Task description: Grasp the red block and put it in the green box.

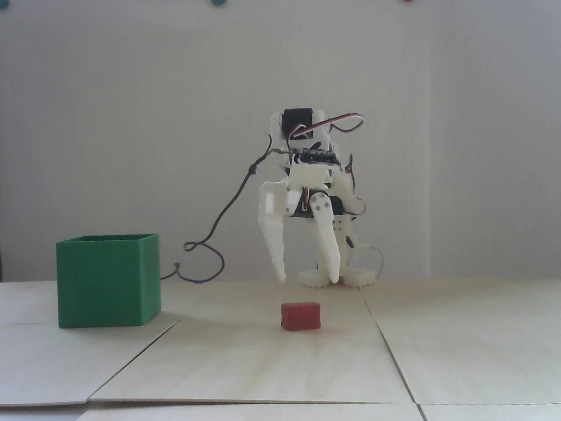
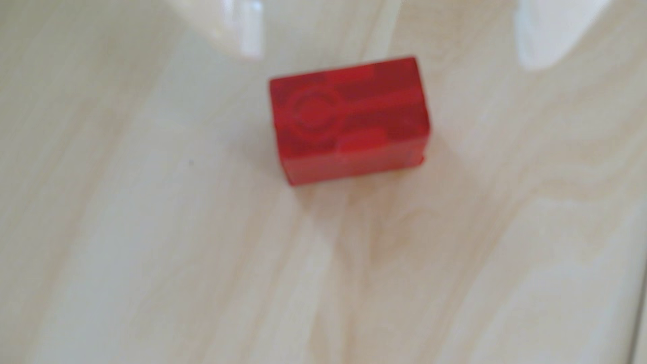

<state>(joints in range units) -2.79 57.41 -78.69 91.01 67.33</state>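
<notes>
The red block [image 1: 301, 315] lies on the pale wooden table, a small rectangular piece seen from above in the wrist view [image 2: 350, 120]. My white gripper [image 1: 307, 280] hangs open just above and behind it, fingertips pointing down, nothing between them. In the wrist view the gripper [image 2: 394, 59] shows only as two blurred white fingertips [image 2: 250, 35] at the top edge, spread wider than the block. The green box [image 1: 108, 280] stands open-topped on the table, well to the left of the block in the fixed view.
Wooden sheets [image 1: 252, 361] with visible seams cover the table. A dark cable [image 1: 215, 234] loops from the arm down to the table behind the box. The arm's base [image 1: 335, 278] stands behind the block before a white wall.
</notes>
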